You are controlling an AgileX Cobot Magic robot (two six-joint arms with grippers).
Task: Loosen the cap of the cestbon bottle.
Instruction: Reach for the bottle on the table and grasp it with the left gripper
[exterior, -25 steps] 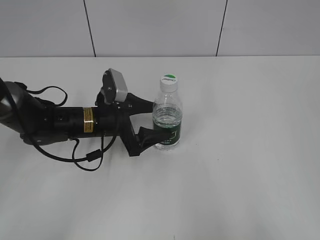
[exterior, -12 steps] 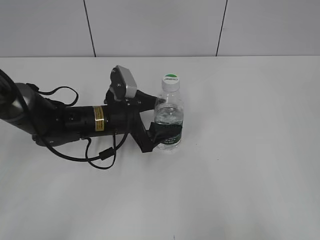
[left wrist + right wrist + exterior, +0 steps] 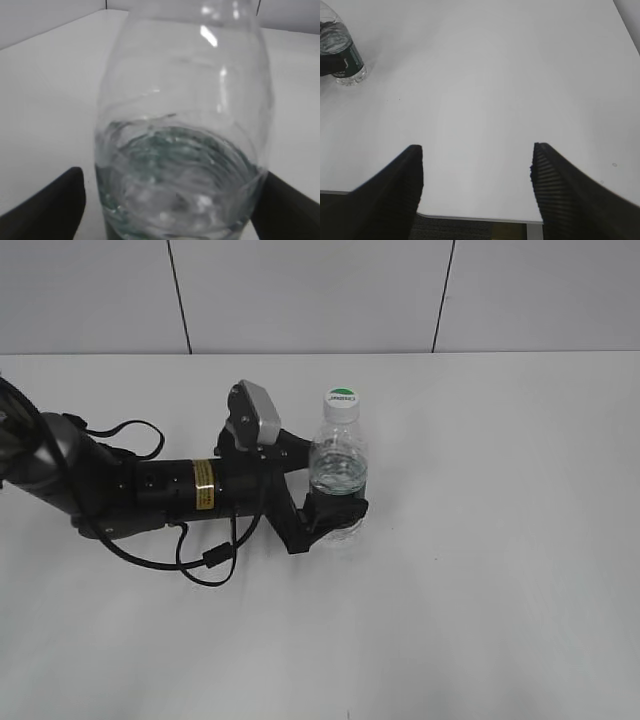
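Note:
The cestbon bottle stands upright on the white table, clear with water in it and a dark green label low down. Its cap is on, white with a green top. My left gripper lies low along the table from the left, and its black fingers sit on either side of the bottle's labelled lower body. In the left wrist view the bottle fills the frame between the fingers; the right finger touches it and a gap shows at the left finger. My right gripper is open and empty, and the bottle shows far off at its upper left.
The white table runs back to a grey panelled wall. A black cable loop hangs from the left arm onto the table. The right wrist view shows the table's near edge under the right gripper.
My left arm has slid to the right along the table, bringing its fingers from beside the bottle to around its lower body. The bottle stays upright in about the same place.

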